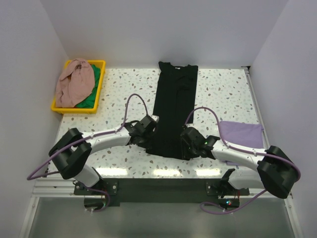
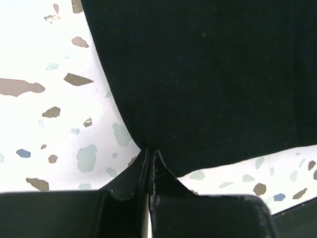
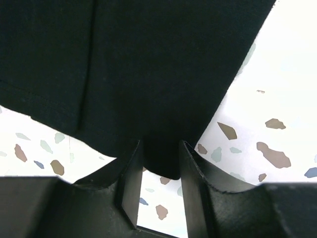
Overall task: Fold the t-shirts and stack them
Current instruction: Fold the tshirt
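A black t-shirt lies as a long narrow strip down the middle of the speckled table, collar at the far edge. My left gripper is at its near left corner. In the left wrist view the gripper is shut, pinching the edge of the black cloth. My right gripper is at the near right corner. In the right wrist view the gripper is open, with the corner of the black cloth hanging between the fingers.
A folded lilac t-shirt lies flat at the right of the table, by my right arm. A yellow bin at the far left holds a pink garment and a green one. White walls enclose the table.
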`<action>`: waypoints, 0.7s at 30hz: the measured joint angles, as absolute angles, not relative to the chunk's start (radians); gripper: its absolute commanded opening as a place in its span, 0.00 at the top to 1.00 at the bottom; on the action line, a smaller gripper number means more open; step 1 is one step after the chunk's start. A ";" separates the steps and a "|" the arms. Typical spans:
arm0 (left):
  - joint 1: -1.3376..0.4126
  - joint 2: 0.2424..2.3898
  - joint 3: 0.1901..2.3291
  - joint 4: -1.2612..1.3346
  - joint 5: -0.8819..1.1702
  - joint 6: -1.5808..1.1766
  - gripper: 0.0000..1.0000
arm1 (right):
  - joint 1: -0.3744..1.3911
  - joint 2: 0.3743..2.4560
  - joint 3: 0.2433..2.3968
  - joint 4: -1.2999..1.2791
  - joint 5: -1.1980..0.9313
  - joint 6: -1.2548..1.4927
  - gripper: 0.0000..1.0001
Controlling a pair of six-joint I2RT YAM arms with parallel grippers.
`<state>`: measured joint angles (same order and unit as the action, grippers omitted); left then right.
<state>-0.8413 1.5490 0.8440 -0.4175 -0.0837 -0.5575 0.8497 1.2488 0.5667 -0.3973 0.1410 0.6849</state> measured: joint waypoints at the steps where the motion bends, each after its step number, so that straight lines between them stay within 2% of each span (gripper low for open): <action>1: -0.841 1.539 0.844 -0.420 -0.084 -0.558 1.00 | 0.850 1.249 0.566 -0.397 0.141 0.688 0.65; 15: -0.840 1.446 0.803 -0.434 -0.081 -0.585 1.00 | 0.850 1.220 0.547 -0.411 0.139 0.715 0.73; 21: -0.828 1.402 0.760 -0.424 -0.052 -0.609 1.00 | 0.850 1.176 0.530 -0.455 0.138 0.734 0.80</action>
